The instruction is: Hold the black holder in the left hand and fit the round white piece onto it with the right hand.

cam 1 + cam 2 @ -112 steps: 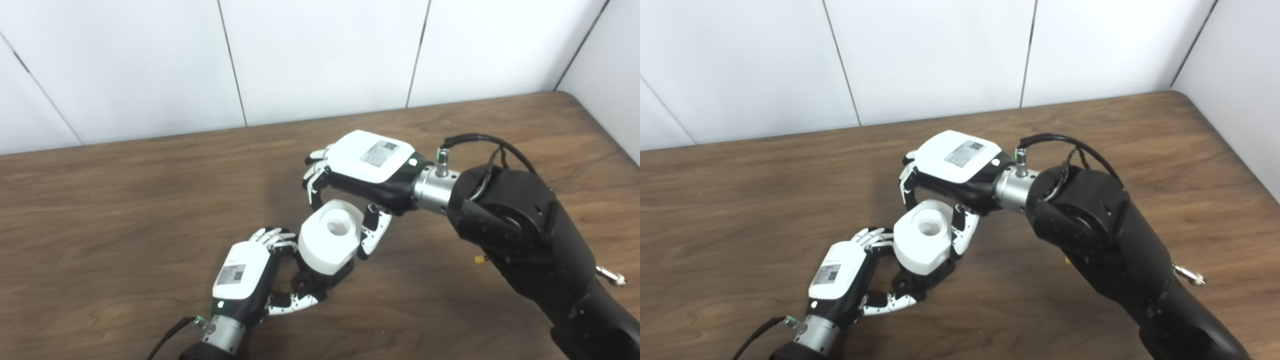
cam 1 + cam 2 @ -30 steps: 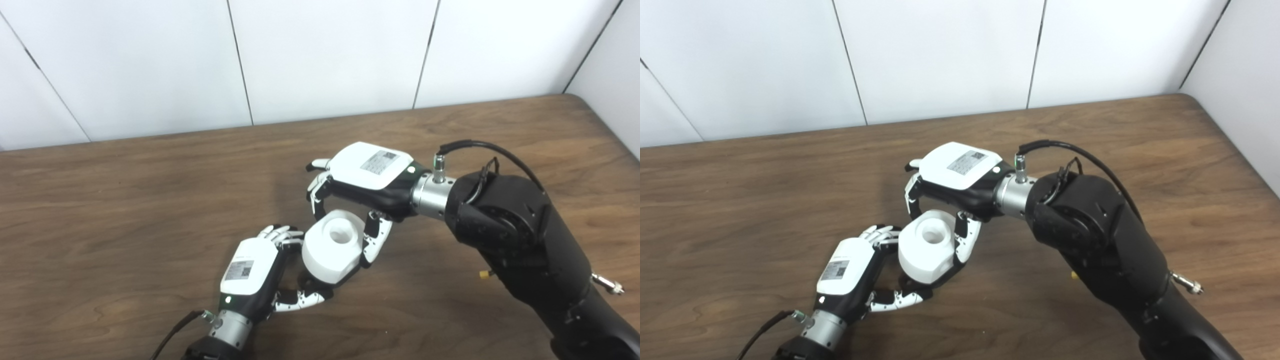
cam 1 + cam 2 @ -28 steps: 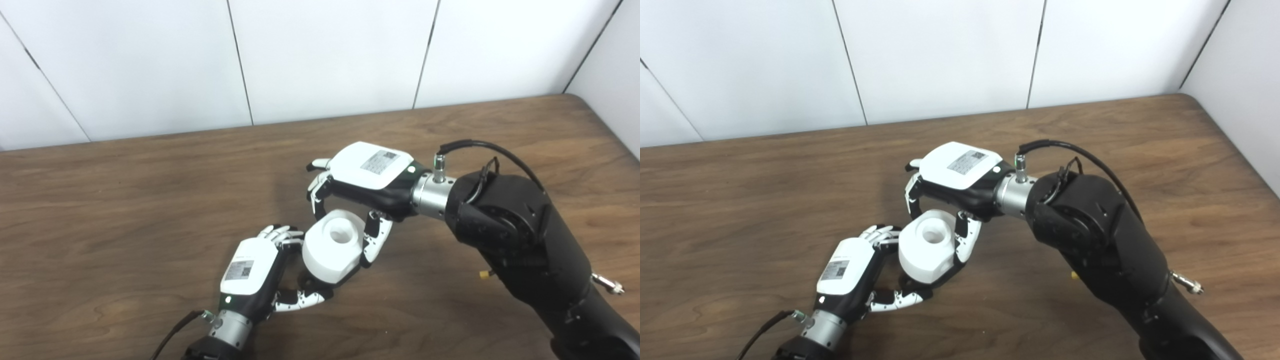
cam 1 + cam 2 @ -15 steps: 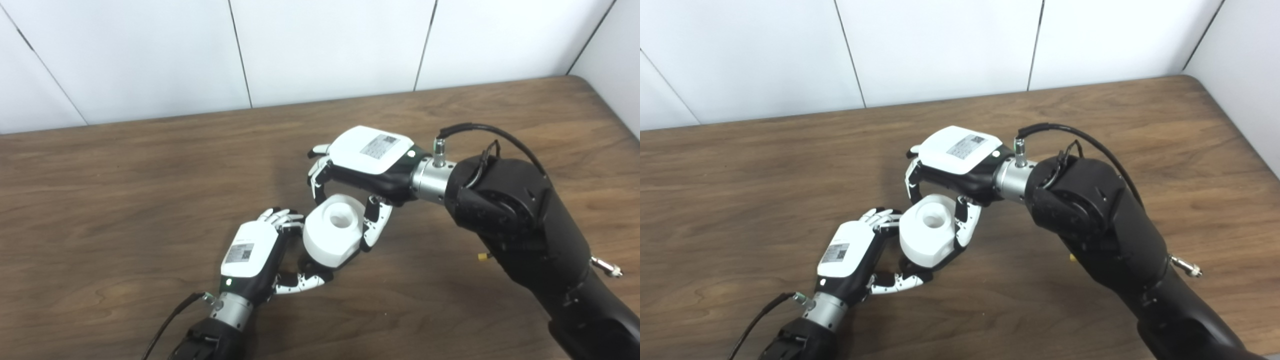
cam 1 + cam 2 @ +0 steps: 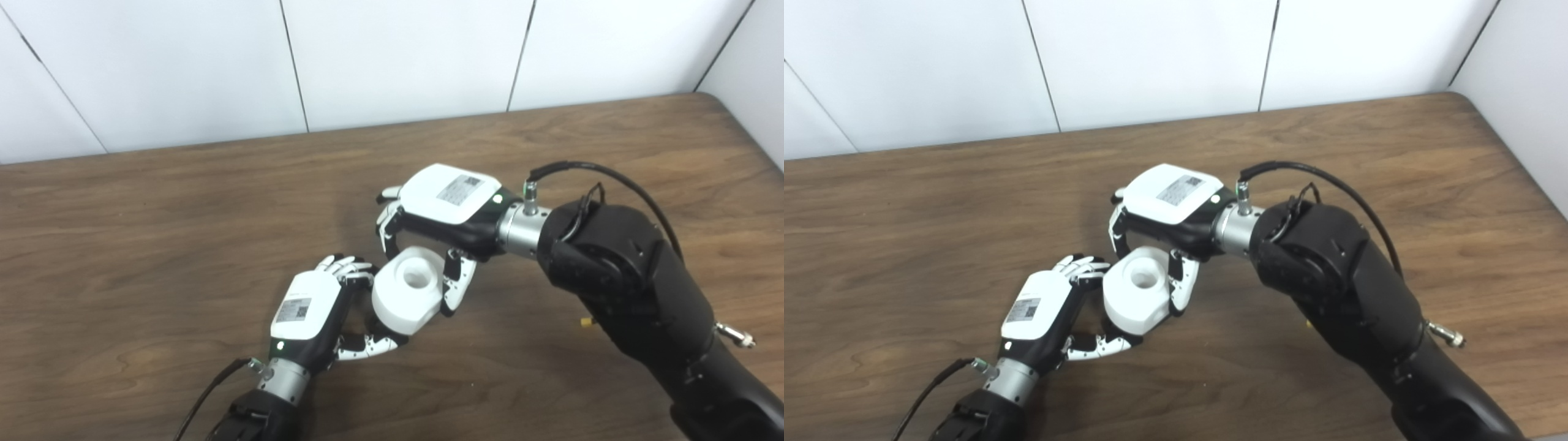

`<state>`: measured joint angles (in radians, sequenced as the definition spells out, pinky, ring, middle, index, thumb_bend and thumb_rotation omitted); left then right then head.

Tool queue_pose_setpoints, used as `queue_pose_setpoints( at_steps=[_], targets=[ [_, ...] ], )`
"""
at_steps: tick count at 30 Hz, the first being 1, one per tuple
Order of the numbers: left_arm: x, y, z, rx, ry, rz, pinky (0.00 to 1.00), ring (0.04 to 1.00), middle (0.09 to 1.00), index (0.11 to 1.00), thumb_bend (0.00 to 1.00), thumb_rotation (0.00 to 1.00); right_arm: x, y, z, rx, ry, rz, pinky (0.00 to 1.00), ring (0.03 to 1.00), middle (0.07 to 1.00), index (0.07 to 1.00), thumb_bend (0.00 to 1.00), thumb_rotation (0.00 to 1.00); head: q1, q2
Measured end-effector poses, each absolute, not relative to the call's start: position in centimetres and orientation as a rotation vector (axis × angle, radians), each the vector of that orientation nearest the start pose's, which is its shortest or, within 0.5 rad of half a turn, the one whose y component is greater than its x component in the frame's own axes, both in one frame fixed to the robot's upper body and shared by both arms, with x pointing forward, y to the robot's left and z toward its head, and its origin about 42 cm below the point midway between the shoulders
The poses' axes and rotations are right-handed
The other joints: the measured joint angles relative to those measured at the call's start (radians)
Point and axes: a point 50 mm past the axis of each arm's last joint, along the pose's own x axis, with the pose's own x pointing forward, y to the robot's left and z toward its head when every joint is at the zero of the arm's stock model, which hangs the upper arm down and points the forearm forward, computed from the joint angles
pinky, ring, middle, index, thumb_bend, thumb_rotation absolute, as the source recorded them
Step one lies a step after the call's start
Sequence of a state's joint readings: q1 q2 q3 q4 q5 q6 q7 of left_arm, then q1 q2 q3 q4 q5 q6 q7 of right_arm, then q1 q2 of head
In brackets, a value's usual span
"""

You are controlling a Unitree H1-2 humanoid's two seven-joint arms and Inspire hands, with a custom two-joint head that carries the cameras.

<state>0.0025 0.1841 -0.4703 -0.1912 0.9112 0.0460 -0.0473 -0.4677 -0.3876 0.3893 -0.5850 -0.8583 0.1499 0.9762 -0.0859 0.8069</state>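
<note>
The wooden table (image 5: 153, 245), brown and matte with a clear grain, is spread below white wall panels (image 5: 398, 55). From five o'clock the bulky black right arm (image 5: 618, 282) is brought in, and its right hand (image 5: 441, 211), capped by a glossy white shell, is curled over the round white piece (image 5: 407, 294), with fingers and thumb pinched on its sides. Since half a second ago that hand has been lowered a little, so the piece is judged to be pressed further down; seating appears nearly done, though full engagement cannot be told. The piece is a smooth, matte, thick disc with a round central recess. At seven o'clock of it, the left hand (image 5: 309, 318) is wrapped around the black holder (image 5: 1124, 337), which is mostly hidden beneath the piece.
</note>
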Motion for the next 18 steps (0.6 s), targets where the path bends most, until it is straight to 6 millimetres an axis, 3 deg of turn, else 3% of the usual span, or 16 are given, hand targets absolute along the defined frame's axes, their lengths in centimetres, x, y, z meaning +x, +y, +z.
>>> queue_pose_setpoints(
  at_steps=[18],
  targets=[
    [25.09, 13.71, 12.55, 1.039, -0.286, -0.405, 0.92, 0.845, 0.767, 0.484, 0.52, 0.06, 30.16, -15.72, 29.79, -1.524, -0.443, 0.78, 0.87, 0.909, 0.783, 0.487, 0.53, 0.15, 0.0, -0.003]
  ],
)
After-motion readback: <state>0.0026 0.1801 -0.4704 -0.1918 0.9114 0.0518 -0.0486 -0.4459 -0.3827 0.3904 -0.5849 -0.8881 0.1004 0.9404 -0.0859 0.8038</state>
